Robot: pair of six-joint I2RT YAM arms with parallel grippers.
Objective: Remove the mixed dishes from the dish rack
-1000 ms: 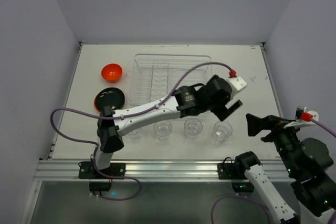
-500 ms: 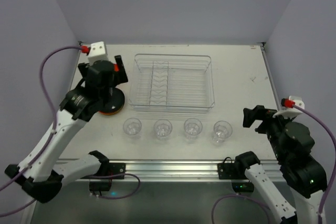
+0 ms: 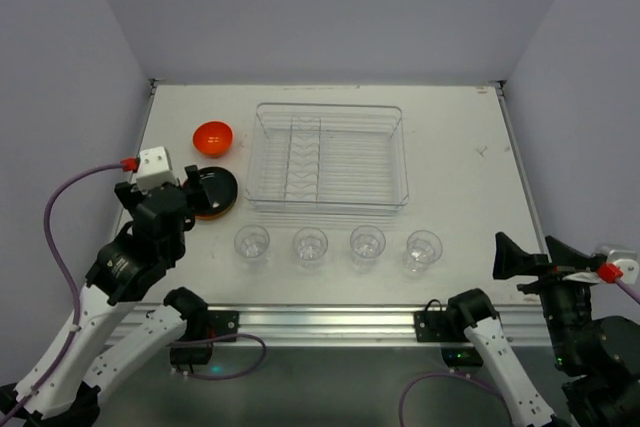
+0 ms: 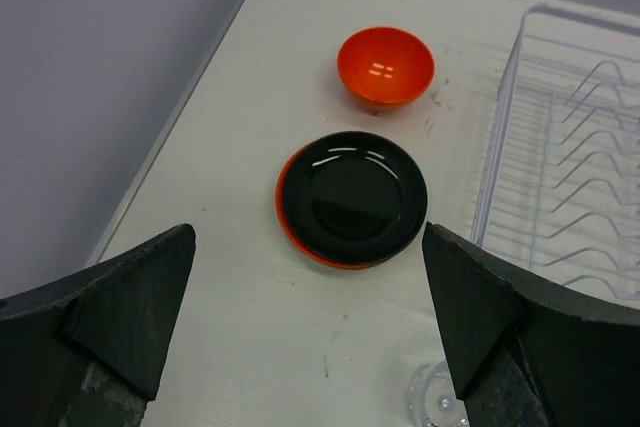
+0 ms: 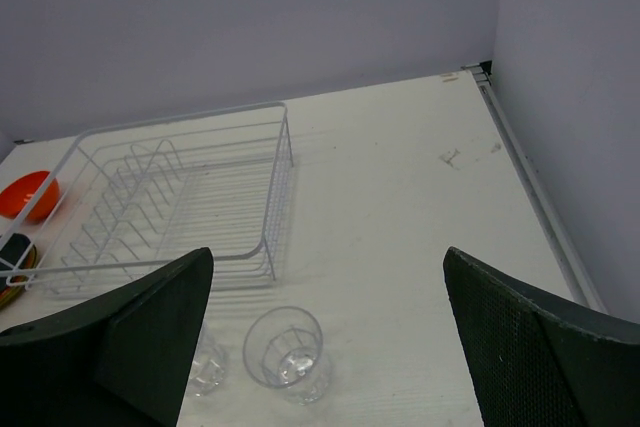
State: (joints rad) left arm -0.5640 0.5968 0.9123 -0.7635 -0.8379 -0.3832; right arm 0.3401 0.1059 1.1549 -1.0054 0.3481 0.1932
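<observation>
The clear dish rack (image 3: 404, 161) stands at the table's middle back with no dishes in it. Left of it sit the small orange bowl (image 3: 212, 135) and a black plate (image 3: 212, 188) stacked on a red-orange plate (image 4: 288, 227). Several clear tumblers stand upright in a row in front of the rack, from the leftmost tumbler (image 3: 252, 243) to the rightmost tumbler (image 3: 424, 249). My left gripper (image 3: 190, 203) hovers open just near-left of the plate stack, holding nothing. My right gripper (image 3: 535, 255) is open and empty near the front right edge, beyond the rightmost tumbler (image 5: 286, 351).
Grey-violet walls close the table on the left, back and right. A metal rail (image 3: 330, 322) runs along the front edge with both arm bases on it. A bare white tabletop (image 3: 460, 147) lies right of the rack.
My left arm swung from the right end of the tumbler row across to the plates, then drew back to the near left. My right arm pulled back toward the front. No dishes moved.
</observation>
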